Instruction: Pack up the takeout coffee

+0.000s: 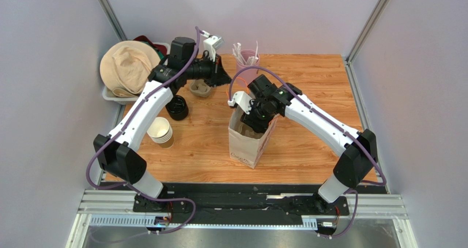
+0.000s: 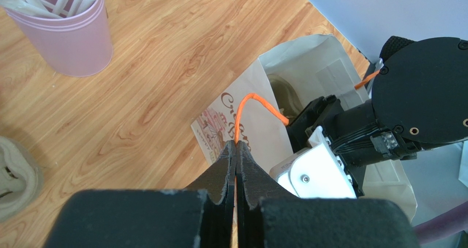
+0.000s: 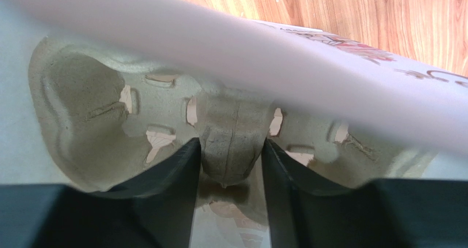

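Nearest the arm bases, the paper bag is standing open on the table. The right gripper is reaching into it, jaws sitting either side of the middle post of the pulp cup carrier; I cannot tell if they are pressing it. The two pockets showing are empty, and I am not finding the single takeout coffee cup with certainty in any view. I am judging such a cup light and easy to crush, so I am advising a gentle hold just under the rolled rim, upright. Farther, the left gripper is pinching shut on the orange cord running to the bag. The bag mouth is narrow and occupied; free wood is lying right of the pink cup.
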Robot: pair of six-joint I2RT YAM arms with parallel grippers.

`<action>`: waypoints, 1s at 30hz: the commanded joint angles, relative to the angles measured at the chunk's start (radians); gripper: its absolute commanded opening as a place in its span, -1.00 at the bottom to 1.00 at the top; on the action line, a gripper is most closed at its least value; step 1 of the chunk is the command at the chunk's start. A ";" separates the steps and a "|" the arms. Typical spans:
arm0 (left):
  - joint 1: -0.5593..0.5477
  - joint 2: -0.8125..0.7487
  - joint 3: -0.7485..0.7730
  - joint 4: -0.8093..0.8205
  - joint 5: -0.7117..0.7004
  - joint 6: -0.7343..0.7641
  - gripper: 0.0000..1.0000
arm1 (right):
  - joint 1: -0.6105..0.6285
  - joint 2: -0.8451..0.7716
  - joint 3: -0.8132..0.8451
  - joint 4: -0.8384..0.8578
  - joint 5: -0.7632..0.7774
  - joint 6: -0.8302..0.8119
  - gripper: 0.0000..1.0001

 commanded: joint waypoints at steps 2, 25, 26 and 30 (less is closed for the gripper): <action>-0.001 -0.045 -0.005 0.036 0.010 0.007 -1.00 | -0.002 -0.019 0.016 -0.004 0.006 0.009 0.12; -0.001 -0.049 -0.005 0.039 0.020 0.004 -1.00 | -0.002 -0.059 0.197 -0.121 0.016 -0.026 0.52; -0.001 -0.049 -0.005 0.039 0.025 0.004 -1.00 | -0.001 -0.062 0.197 -0.126 0.018 -0.028 0.52; -0.001 -0.056 -0.010 0.044 0.025 0.006 -1.00 | -0.002 -0.066 0.168 -0.116 0.010 -0.031 0.54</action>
